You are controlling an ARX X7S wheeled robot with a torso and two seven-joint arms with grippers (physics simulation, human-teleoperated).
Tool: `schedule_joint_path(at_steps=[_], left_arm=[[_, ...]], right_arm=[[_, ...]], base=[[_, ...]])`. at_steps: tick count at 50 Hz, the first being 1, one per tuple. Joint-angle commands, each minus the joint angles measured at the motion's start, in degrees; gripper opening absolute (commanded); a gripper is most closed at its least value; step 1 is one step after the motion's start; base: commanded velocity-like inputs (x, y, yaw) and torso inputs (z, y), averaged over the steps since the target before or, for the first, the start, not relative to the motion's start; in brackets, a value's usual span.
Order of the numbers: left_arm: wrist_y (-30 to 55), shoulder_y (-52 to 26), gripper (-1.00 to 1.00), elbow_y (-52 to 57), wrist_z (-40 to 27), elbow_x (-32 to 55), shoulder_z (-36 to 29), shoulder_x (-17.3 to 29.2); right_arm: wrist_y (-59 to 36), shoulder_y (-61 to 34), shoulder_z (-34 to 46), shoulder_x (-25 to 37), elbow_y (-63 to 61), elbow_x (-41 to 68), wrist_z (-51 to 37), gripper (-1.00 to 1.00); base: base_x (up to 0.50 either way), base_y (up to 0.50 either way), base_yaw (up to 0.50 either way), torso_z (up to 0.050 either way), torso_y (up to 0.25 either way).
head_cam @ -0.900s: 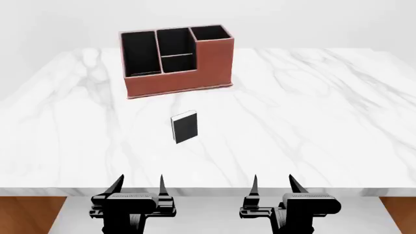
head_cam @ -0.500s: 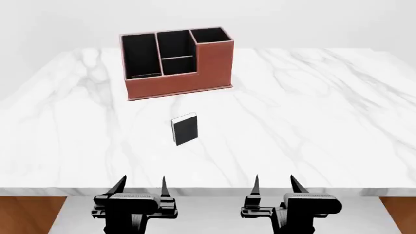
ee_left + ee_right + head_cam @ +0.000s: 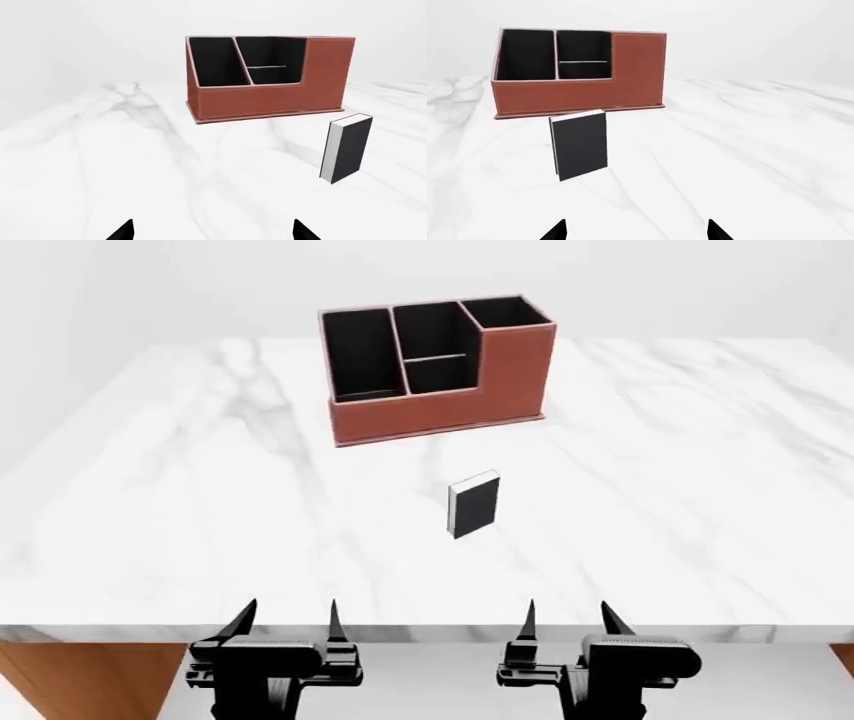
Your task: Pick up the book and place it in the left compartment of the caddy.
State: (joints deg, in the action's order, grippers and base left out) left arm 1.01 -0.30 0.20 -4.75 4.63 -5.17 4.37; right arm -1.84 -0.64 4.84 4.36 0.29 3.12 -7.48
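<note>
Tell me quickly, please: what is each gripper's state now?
Left gripper: open, holding nothing.
Right gripper: open, holding nothing.

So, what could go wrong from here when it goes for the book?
1. The book stands upright on the table, apart from the caddy; a nudge from either open gripper could tip it over.
2. The left compartment is narrow, so a tilted book may catch on its low wall.
3. Both grippers, left and right, are at the table's near edge, so the reach is long.
</note>
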Motion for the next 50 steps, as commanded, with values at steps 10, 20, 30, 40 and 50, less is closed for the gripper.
schedule_joint_path(at_steps=[10, 20, 30, 40, 50], left_arm=[[-0.4, 0.0, 1.0, 0.3, -1.7, 1.4, -1.4, 1.3], [-1.0, 0.1, 1.0, 0.3, -2.4, 1.8, -2.1, 1.9], [4.3, -0.3, 1.0, 3.2, -4.0, 3.1, -2.2, 2.4], [47.1, -17.6, 1.0, 44.8, -9.3, 3.8, -3.4, 3.7], [46.8, -19.9, 1.0, 38.5, -10.1, 6.4, 0.5, 0.9]], right_arm=[[-0.5, -0.1, 2.0, 1.4, -0.6, 0.7, -1.8, 1.0], [-0.3, 0.1, 2.8, 2.0, -0.7, 1.1, -2.4, 1.0], [-7.5, -0.4, 3.6, 3.1, -7.4, 1.9, -3.3, 1.0], [-54.6, -19.5, 7.2, 7.1, -45.3, -1.7, -5.6, 1.0], [-51.5, -18.2, 5.3, 6.3, -46.8, 0.4, -4.8, 1.0]], base=[[0.0, 0.5, 0.0, 0.0, 0.0], [0.0, 0.5, 0.0, 0.0, 0.0], [0.0, 0.25, 0.0, 0.0, 0.0], [0.0, 0.0, 0.0, 0.0, 0.0], [0.11, 0.0, 0.0, 0.0, 0.0]])
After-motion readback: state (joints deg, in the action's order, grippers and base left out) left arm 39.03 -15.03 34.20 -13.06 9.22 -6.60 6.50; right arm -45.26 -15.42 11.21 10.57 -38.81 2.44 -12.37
